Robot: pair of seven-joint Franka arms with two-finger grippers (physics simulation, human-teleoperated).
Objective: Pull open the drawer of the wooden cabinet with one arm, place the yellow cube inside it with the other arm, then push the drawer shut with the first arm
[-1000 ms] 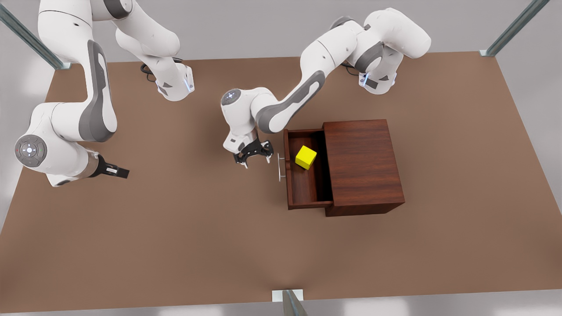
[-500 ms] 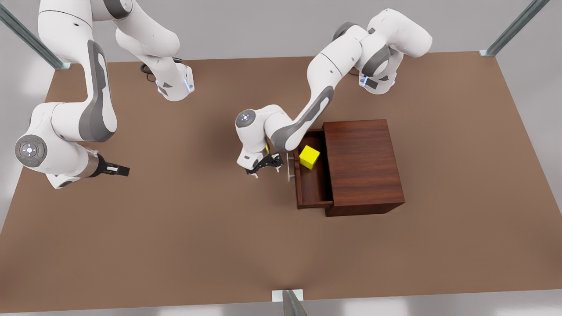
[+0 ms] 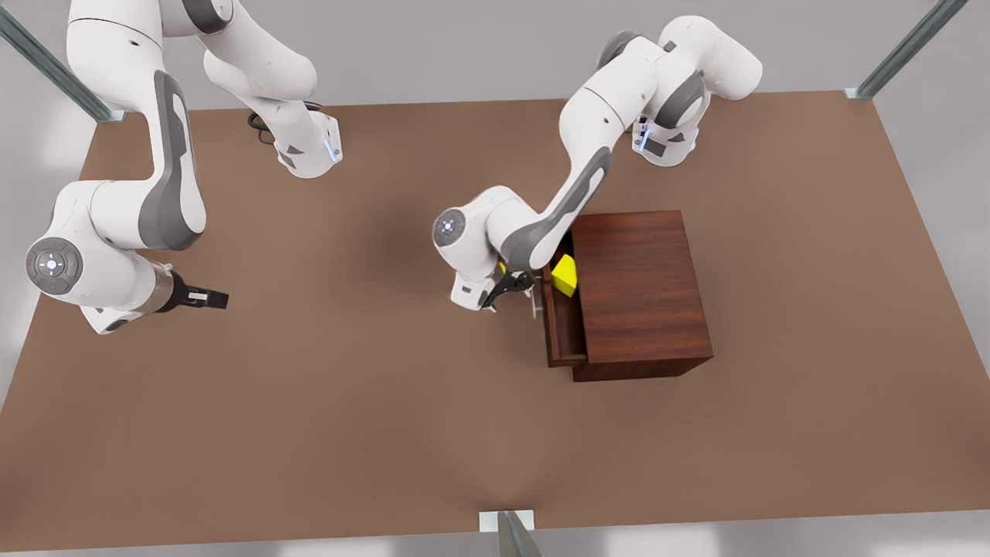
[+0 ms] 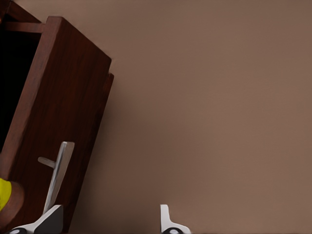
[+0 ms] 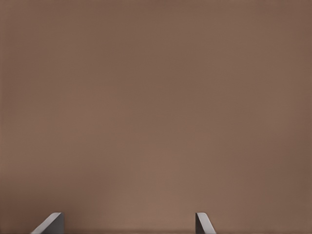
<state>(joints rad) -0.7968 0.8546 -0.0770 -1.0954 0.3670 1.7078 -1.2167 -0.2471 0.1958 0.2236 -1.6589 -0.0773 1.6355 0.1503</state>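
Right gripper (image 3: pixel 210 299): waiting over bare table (image 3: pixel 309 387), fingers spread wide. Left gripper (image 3: pixel 517 286): fingers apart, empty, one against handle (image 3: pixel 535 305). Drawer (image 3: pixel 558 329): slightly open. Cube (image 3: pixel 564 275): inside drawer, at cabinet (image 3: pixel 638 294) opening.

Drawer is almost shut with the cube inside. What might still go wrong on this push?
1. The left gripper meets the drawer beside its handle with open jaws, so a fingertip could slip off or snag the bar.
2. The yellow cube sits at the wooden cabinet opening; if it stands tall, it could catch the edge.
The right gripper waits far away.
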